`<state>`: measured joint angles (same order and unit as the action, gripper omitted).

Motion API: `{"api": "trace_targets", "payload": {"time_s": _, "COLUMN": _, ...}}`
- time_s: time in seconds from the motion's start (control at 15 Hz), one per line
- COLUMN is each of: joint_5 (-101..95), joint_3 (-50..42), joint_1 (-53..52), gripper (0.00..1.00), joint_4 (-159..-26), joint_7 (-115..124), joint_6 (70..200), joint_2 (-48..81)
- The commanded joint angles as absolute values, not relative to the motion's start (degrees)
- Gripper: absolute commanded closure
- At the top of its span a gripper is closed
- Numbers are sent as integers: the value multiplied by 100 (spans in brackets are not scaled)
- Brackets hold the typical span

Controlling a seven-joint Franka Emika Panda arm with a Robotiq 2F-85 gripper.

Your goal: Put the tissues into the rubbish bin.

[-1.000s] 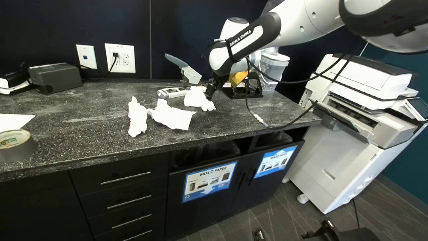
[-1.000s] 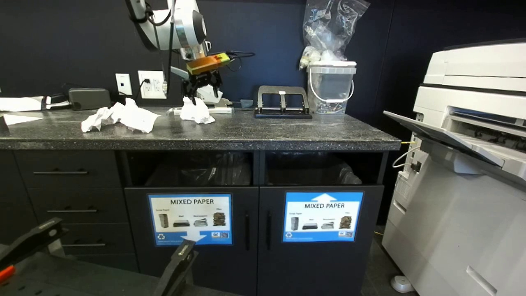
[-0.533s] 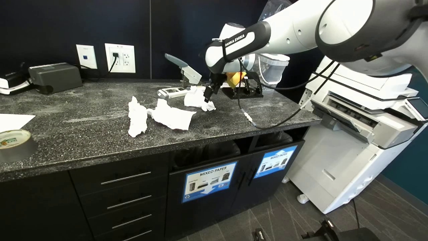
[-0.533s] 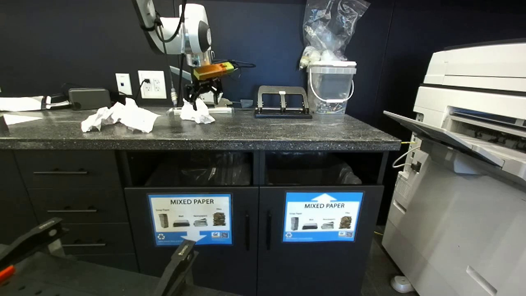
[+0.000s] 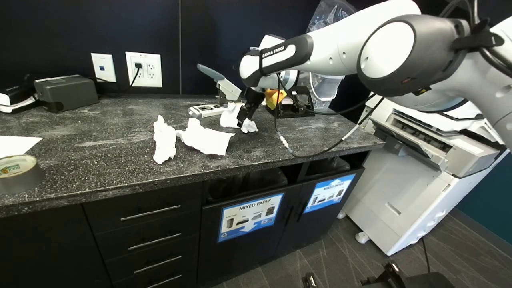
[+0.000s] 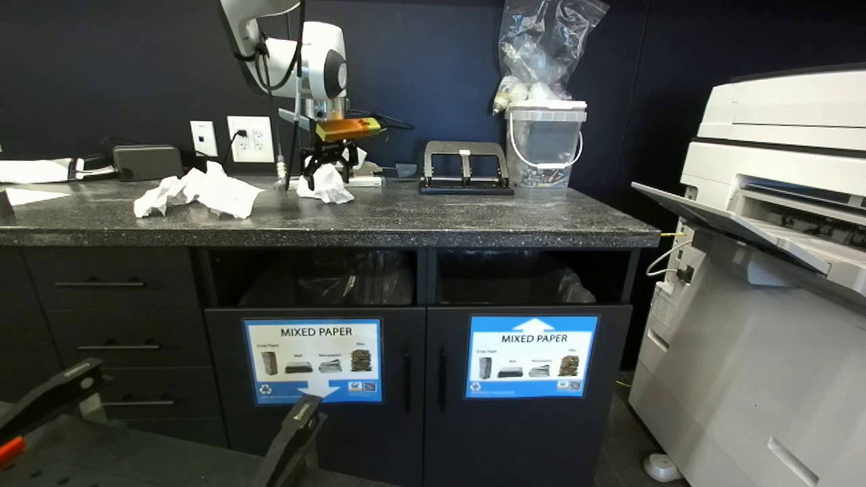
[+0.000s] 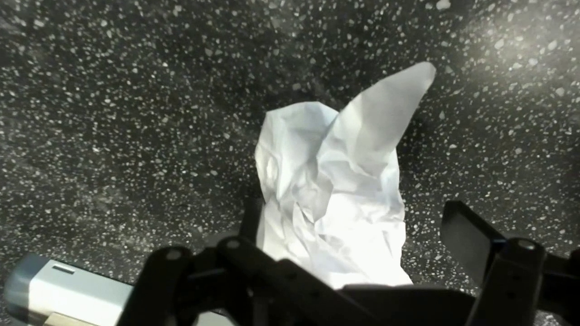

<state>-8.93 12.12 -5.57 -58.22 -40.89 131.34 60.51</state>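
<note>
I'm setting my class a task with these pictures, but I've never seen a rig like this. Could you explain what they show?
The machine is a robot arm ending in a two-fingered gripper. The wide pictures come from two cameras standing outside the robot; the close-up comes from a camera on its wrist. On the dark speckled counter are crumpled white tissues, a tape roll, a flat white sheet, a hole punch and a clear bucket, among other things. Below are what look like two plastic-lined bins, with signs in front reading MIXED PAPER. Nothing is held: the gripper is open, and in the wrist view its fingers stand either side of one tissue, which rests on the counter.
</note>
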Motion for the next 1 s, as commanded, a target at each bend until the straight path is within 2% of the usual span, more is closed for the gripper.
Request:
{"api": "trace_targets", "payload": {"time_s": 0.0, "joint_5": -816, "joint_3": 1099, "joint_1": -758, "gripper": 0, "joint_4": -5030, "joint_7": -4055, "joint_6": 13236, "joint_2": 6599}}
{"api": "trace_targets", "payload": {"time_s": 0.33, "joint_5": -911, "joint_3": 883, "joint_1": -907, "gripper": 0, "joint_4": -4576, "joint_7": -3998, "joint_6": 13444, "joint_2": 7016}}
{"api": "trace_targets", "payload": {"time_s": 0.4, "joint_5": -925, "joint_3": 842, "joint_1": -925, "gripper": 25, "joint_4": -4498, "joint_7": -4006, "joint_6": 13459, "joint_2": 7075}}
{"api": "trace_targets", "payload": {"time_s": 0.53, "joint_5": -960, "joint_3": 773, "joint_1": -970, "gripper": 33, "joint_4": -4400, "joint_7": -4003, "joint_6": 13436, "joint_2": 7114}}
{"api": "trace_targets", "payload": {"time_s": 0.93, "joint_5": -1126, "joint_3": 522, "joint_1": -1147, "gripper": 80, "joint_4": -4391, "joint_7": -3921, "joint_6": 13211, "joint_2": 7038}}
